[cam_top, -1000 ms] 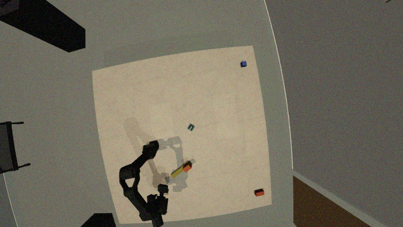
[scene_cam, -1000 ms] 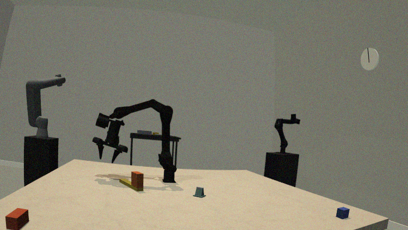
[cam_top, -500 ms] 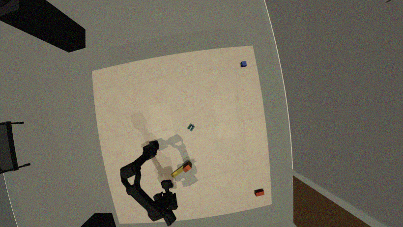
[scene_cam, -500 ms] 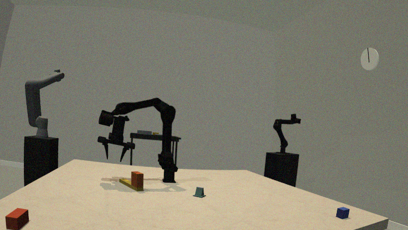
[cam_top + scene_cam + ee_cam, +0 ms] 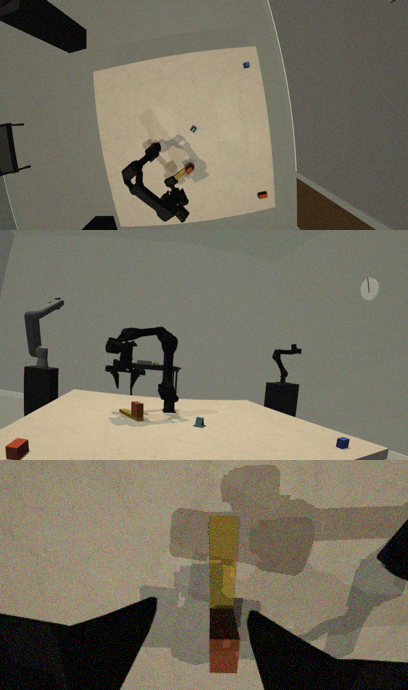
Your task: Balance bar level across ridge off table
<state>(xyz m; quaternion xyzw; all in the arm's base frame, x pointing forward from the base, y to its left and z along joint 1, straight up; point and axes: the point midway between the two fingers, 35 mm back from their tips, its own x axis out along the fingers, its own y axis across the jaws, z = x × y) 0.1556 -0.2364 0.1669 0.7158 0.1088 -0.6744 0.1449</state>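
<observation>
The yellow bar lies flat on the table, with an orange-red block standing upright on one end. The small teal ridge stands on the table apart from the bar, with nothing on it. My gripper is open and empty, pointing down high above the table. In the wrist view the bar and block show between and beyond the fingertips, nearer the right one. In the top view the arm hides the fingertips.
A red block lies near one table corner and a blue cube near another. My arm's base stands behind the bar, between bar and ridge in the exterior view. Other arms on black pedestals stand beyond the table.
</observation>
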